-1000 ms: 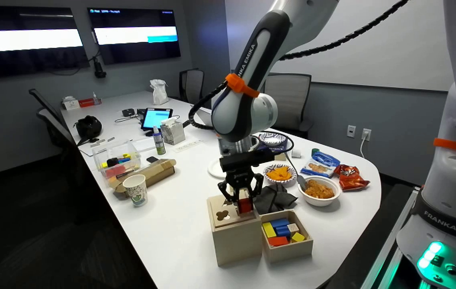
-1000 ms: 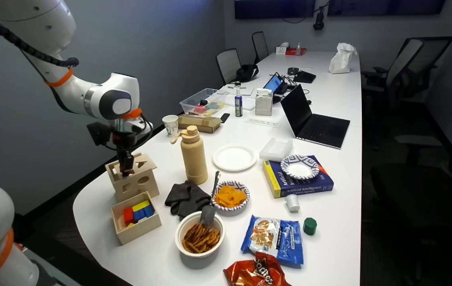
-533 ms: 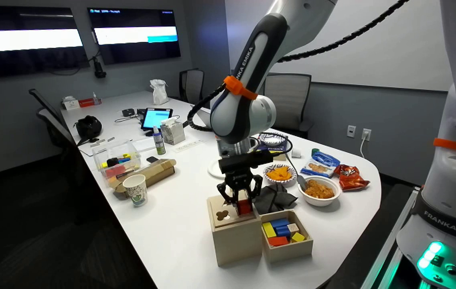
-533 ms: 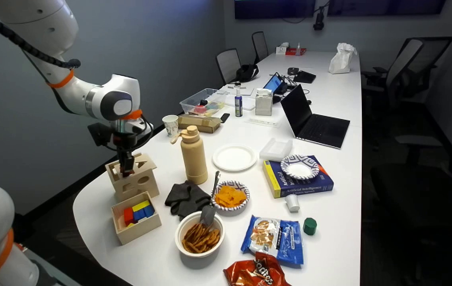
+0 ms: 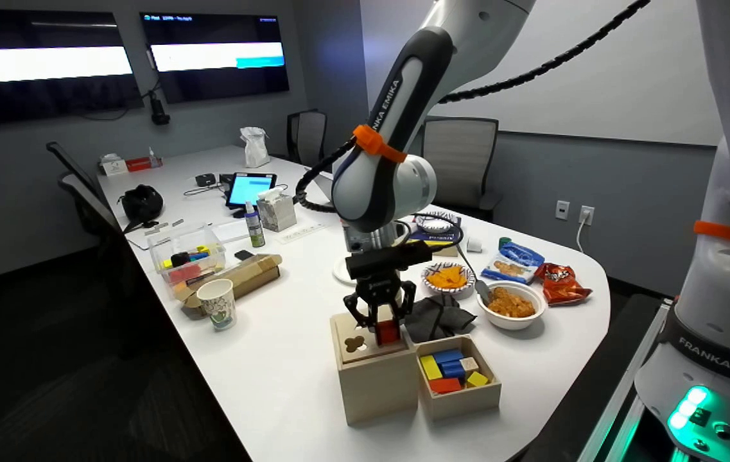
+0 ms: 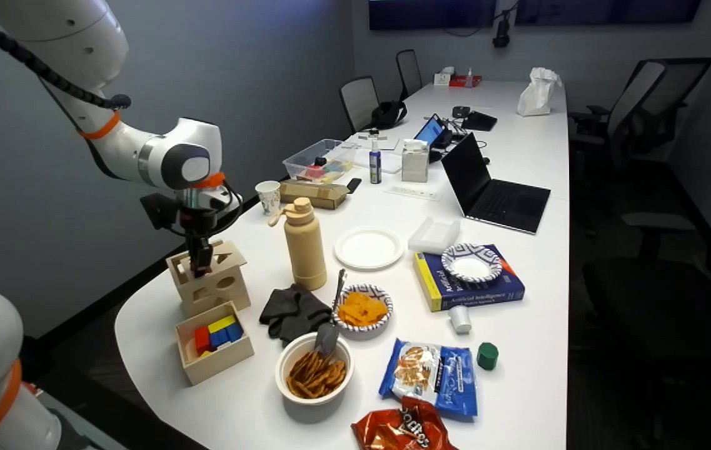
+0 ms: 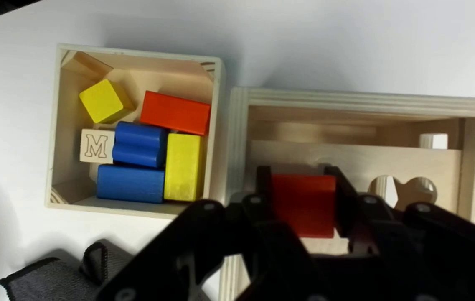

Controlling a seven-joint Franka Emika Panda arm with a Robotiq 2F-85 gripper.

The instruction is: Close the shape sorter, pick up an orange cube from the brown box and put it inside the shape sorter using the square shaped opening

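Note:
The shape sorter (image 5: 377, 393) is a pale wooden box with a holed top panel; it also shows in the wrist view (image 7: 362, 99). In the wrist view a gap runs between the panel and one rim. A clover opening (image 7: 404, 192) shows beside my gripper; I cannot make out the square opening. My gripper (image 7: 299, 184) is shut on a red-orange cube (image 7: 304, 205), over the panel; I cannot tell whether the cube touches it. The cube also shows in an exterior view (image 5: 388, 332). The brown box (image 5: 464, 405), open-topped, stands beside the sorter.
The box holds a red-orange block (image 7: 174, 112), yellow blocks (image 7: 183, 167), blue blocks (image 7: 130, 184) and a letter block (image 7: 97, 145). A dark cloth (image 6: 296, 312), a tan bottle (image 6: 305, 250) and a pretzel bowl (image 6: 314, 390) stand near.
The gripper and the held cube have shifted slightly left in one exterior view and slightly right in the other. The cube is still held. The sorter and box look nearly unchanged.

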